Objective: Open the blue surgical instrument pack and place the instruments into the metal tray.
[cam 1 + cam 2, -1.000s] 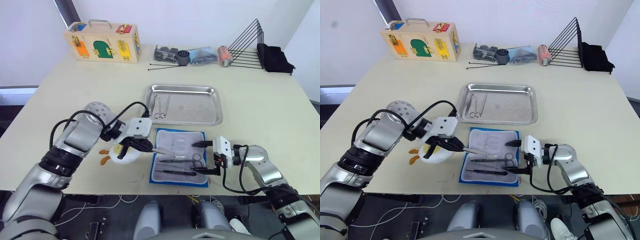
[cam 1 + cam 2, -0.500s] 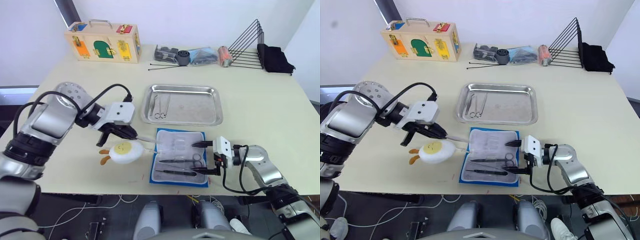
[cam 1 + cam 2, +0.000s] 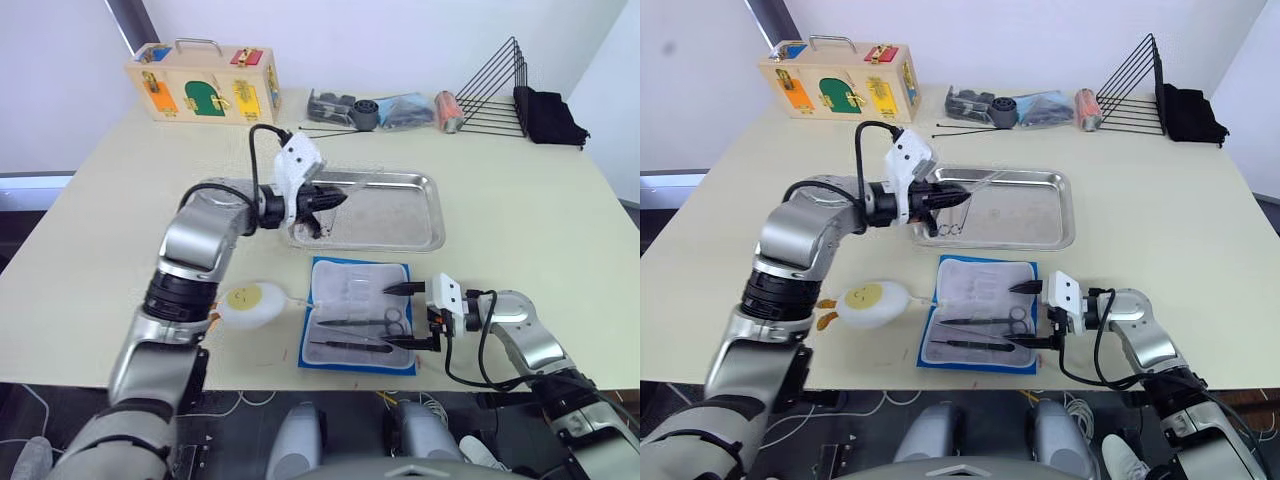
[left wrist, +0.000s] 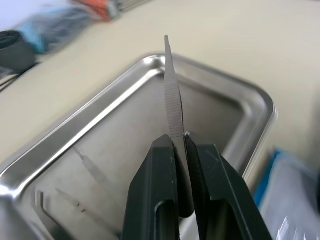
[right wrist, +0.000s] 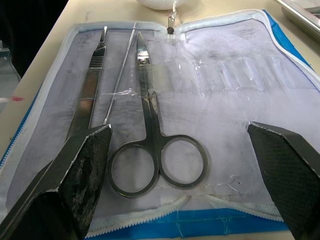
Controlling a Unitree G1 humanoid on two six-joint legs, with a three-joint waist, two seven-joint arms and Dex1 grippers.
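Left wrist view: left hand [image 4: 179, 145] pinches a thin tweezer [image 4: 173, 100] above the metal tray [image 3: 400, 226]. Risk: tilted release, tweezer bouncing out. Right hand [image 3: 404, 315] open beside opened blue pack [image 3: 358, 328]; scissors [image 5: 157, 150] remain inside.

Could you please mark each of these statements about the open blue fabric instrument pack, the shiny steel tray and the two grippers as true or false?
1. The left gripper is shut on a thin flat metal instrument above the shiny steel tray. True.
2. The blue fabric instrument pack is zipped shut. False: it lies open, lining up.
3. The right gripper is clamped on the ring-handled scissors. False: its fingers are spread wide, with the scissors lying between them.
4. One scissor-like tool already lies in the tray. True.
5. The tray sits on the black wire rack. False: it rests on the table, apart from the rack.
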